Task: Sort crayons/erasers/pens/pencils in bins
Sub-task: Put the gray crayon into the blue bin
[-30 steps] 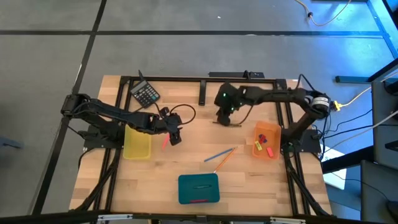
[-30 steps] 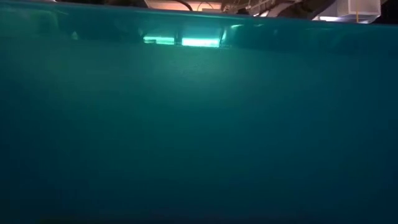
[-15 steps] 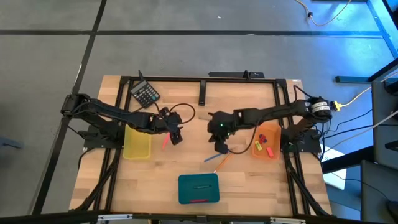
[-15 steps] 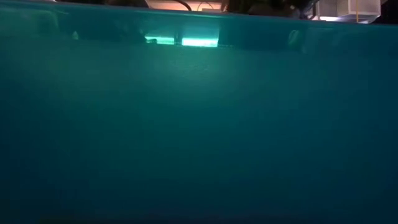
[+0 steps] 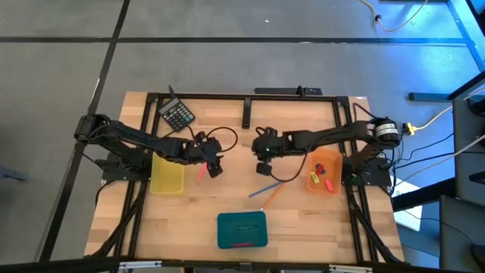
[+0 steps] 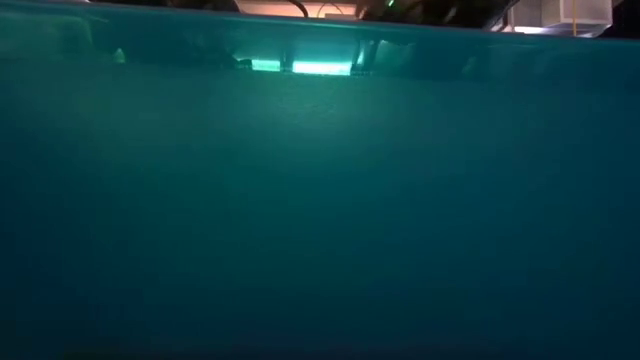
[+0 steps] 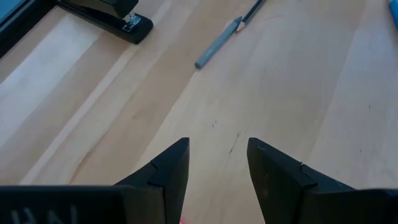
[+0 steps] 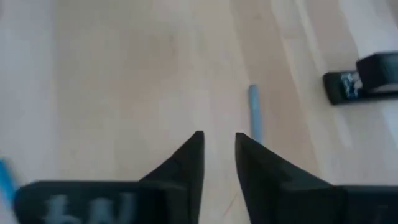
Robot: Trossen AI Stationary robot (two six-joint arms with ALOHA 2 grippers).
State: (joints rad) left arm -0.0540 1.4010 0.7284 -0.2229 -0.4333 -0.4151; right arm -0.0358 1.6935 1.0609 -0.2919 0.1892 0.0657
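Fig.: table from above. R gripper (image 5: 263,155) hovers near table centre, fingers (image 8: 186,163) slightly parted, holding nothing; grey pen (image 8: 254,116) lies on wood just ahead of the tips, apart. L gripper (image 5: 214,168) sits w/ fingers (image 7: 169,169) spread, empty, beside a red stick (image 5: 201,172) (type unclear). Yellow bin (image 5: 167,174), orange bin (image 5: 323,171), teal bin (image 5: 242,230) well apart.

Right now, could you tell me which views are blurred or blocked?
Low view: almost filled by the teal bin's wall, only a lit strip above. Right wrist view: soft and smeared, the right gripper over bare wood. Left wrist and high views: sharp.
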